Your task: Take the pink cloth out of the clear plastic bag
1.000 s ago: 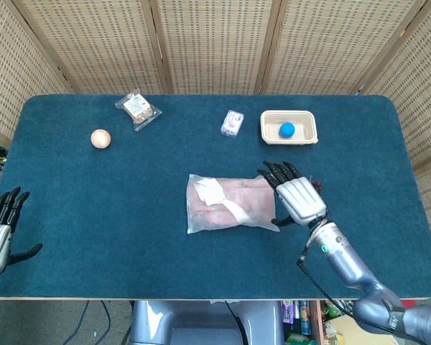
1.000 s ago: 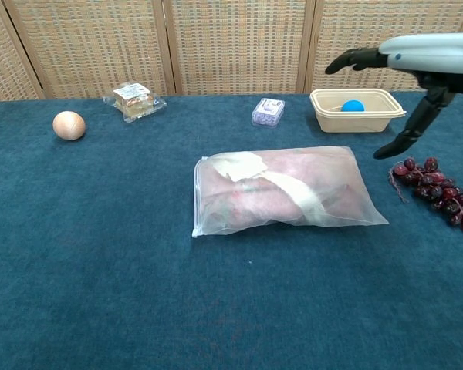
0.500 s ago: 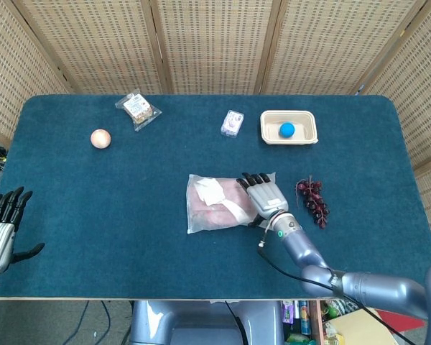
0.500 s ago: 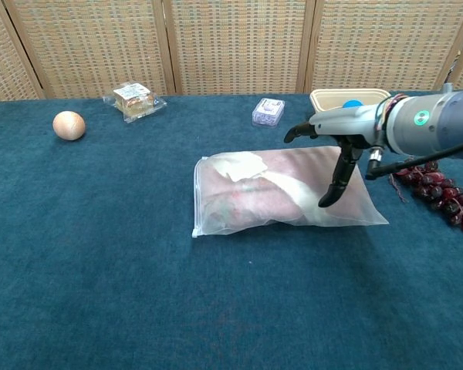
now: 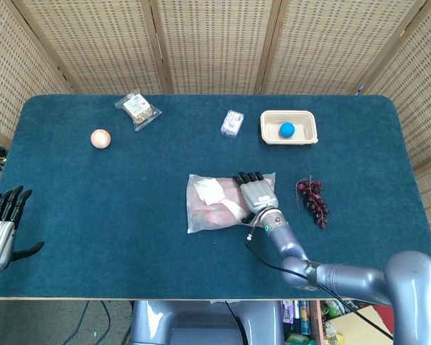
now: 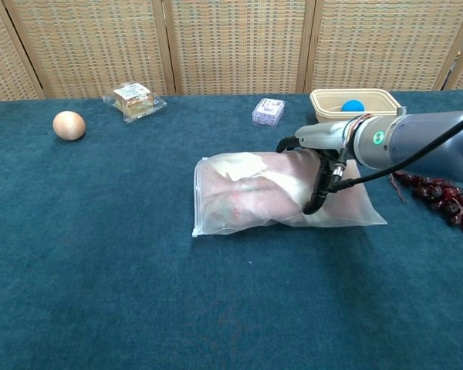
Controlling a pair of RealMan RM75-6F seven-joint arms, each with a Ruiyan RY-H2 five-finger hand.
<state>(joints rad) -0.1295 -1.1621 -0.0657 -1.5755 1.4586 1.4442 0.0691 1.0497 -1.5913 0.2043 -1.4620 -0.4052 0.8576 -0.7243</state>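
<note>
The clear plastic bag (image 5: pixel 214 208) lies flat at the table's middle, with the folded pink cloth (image 5: pixel 226 192) inside it. In the chest view the bag (image 6: pixel 247 196) shows white patches over the cloth (image 6: pixel 255 202). My right hand (image 5: pixel 256 192) lies palm down on the bag's right part, its fingers spread toward the far edge. From the chest camera the right hand (image 6: pixel 321 163) has its thumb pointing down onto the bag's front. It grips nothing. My left hand (image 5: pixel 1 226) hangs open off the table's near left corner, far from the bag.
A bunch of dark grapes (image 5: pixel 312 202) lies just right of the bag. At the back stand a beige tray (image 5: pixel 289 141) holding a blue ball (image 5: pixel 286 129), a small packet (image 5: pixel 231 123), a snack bag (image 5: pixel 137 108) and a pale ball (image 5: pixel 100 138).
My right hand moved left from beside the bag's right end onto the bag and lowered onto it, uncovering the grapes. The left hand stayed put.
</note>
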